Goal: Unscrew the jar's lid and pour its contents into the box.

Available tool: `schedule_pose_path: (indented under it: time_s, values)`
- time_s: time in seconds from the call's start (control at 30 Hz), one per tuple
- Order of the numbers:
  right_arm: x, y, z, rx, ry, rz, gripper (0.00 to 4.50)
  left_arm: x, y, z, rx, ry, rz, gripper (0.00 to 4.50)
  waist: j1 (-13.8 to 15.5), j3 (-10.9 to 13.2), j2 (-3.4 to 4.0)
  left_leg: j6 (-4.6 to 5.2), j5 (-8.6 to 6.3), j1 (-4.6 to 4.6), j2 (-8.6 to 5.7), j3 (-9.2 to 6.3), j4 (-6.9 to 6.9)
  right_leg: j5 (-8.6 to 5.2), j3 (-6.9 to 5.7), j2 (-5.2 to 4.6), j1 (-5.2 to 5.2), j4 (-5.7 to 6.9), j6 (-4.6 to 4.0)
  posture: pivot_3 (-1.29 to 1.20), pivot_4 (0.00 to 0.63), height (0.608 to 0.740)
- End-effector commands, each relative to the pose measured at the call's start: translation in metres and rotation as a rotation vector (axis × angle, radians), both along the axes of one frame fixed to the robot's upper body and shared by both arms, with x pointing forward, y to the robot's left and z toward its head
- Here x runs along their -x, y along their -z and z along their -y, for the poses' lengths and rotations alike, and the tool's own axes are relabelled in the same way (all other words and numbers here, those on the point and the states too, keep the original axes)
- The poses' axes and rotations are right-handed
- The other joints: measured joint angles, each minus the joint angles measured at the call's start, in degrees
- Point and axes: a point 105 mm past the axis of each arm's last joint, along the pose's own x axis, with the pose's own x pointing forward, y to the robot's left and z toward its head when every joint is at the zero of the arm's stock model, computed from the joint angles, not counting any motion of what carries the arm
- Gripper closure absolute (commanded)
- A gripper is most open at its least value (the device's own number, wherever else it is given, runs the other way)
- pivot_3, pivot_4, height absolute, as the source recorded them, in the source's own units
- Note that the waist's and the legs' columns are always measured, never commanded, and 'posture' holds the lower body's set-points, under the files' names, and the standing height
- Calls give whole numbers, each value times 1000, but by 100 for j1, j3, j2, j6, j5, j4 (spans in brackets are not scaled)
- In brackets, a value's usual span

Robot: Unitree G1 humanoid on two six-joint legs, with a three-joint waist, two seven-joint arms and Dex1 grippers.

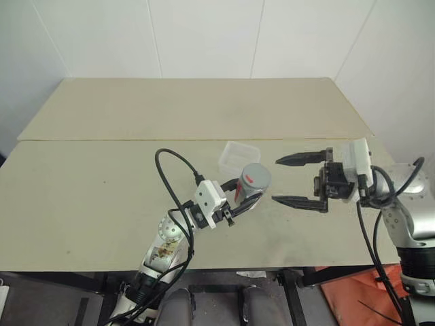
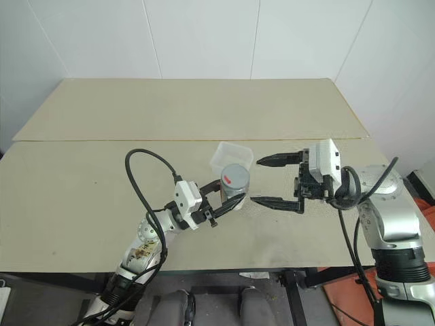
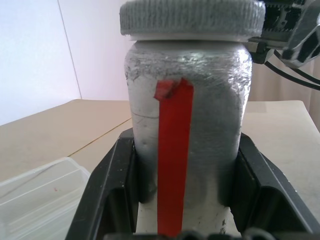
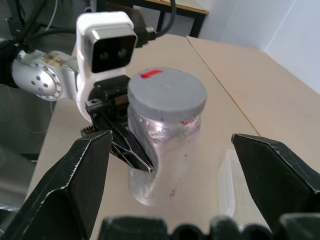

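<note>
Jar point(image 1: 253, 185) sits near the centre of the frame in the head views, clamped by the left gripper point(image 1: 246, 201). We read this grip as a brace: the two black fingers close on the lower body from either side, which leaves the grey lid point(image 4: 167, 95) and the upper wall free for the other arm. The left wrist view confirms the hold, with the fingers point(image 3: 102, 190) pressed against the jar's sides and a red strip running down its wall. The lid is seated on the jar, with a small red mark on top, so we judge the unscrewing step not yet done.

The right gripper point(image 1: 296, 180) stands to the right of the jar, level with the lid, jaws spread wide and holding nothing. It points toward the jar from the side. In the right wrist view the lid lies between its two fingers point(image 4: 70, 185) with clear space on both sides. We take this as a position from which the lid can be gripped and turned.

The box point(image 1: 238, 157) rests on the bench just behind the jar, toward the upper part of the frame. We judge it is kept close so that the pour needs only a short tilt. We cannot make out the contents inside the jar.

The bench point(image 1: 88, 197) is a pale beige board, with a second board of the same colour butted against it along a seam across the frame. Plain white walls enclose the space behind and at both sides.
</note>
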Motion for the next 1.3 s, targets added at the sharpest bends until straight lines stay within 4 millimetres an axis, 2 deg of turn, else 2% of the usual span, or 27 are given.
schedule_pose_path:
  time_s: [0.03,0.33,0.73,0.83,0.93,0.97,1.2,1.3]
  values:
    - [7,-13,-12,-49,-38,20,48,4,-9,2,21,13,48,2552,6,0,0,0,0,1,0,-1,0,0,-1,1,0,1,0,0,150,740]
    - [0,-15,-35,-104,-60,-20,48,5,-9,4,19,19,53,2552,12,0,0,0,0,-2,0,-1,0,0,-1,0,-1,-1,1,0,150,740]
    - [-7,-13,-41,-110,-48,-56,48,6,-9,4,21,12,56,2552,14,0,0,0,0,-2,0,-1,0,0,-1,0,-1,-1,0,0,150,740]
    - [-8,-11,-41,-107,-43,-68,649,6,-9,4,22,11,56,2552,10,0,0,0,0,-2,0,-1,0,0,-1,0,-1,-1,0,0,150,740]
    - [-8,-10,-41,-105,-45,-72,1637,5,-9,4,22,8,57,2552,11,0,0,0,0,-2,0,-1,0,0,-1,0,-1,-1,0,0,150,740]
    - [-7,-10,-41,-106,-48,-72,1744,5,-9,4,21,8,57,2552,12,0,0,0,0,-2,0,-1,0,0,-1,0,-1,-1,0,0,150,740]
    - [-5,-13,-41,-117,-44,-45,1744,5,-8,4,16,12,53,2552,11,0,0,0,0,-3,0,-1,0,0,-1,0,-1,-1,1,0,150,740]
    - [-6,-22,-38,-171,-40,-67,1744,5,-7,3,11,12,56,2552,12,0,0,0,0,-2,0,-1,0,0,-1,0,-1,-1,0,0,150,740]
